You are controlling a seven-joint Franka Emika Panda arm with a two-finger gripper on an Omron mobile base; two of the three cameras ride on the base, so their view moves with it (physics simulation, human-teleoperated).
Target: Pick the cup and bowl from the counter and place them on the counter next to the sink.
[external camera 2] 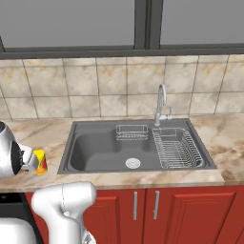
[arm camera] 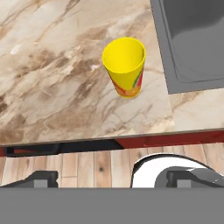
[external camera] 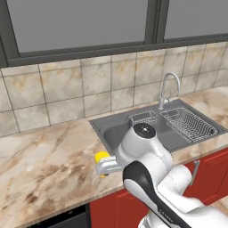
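A marbled counter (external camera: pixel 49 164) runs under a tiled wall and dark windows, with the grey sink (external camera 2: pixel 95 147) set into it. The yellow cup (arm camera: pixel 124 65) stands upright on the stone just beside the sink's left rim, near the front edge, which fits the spot the task asks for. The pincer (arm camera: pixel 109 177) hangs above it with its fingers spread wide and nothing between them. Judging by this, the cup is placed and the bowl remains to fetch.
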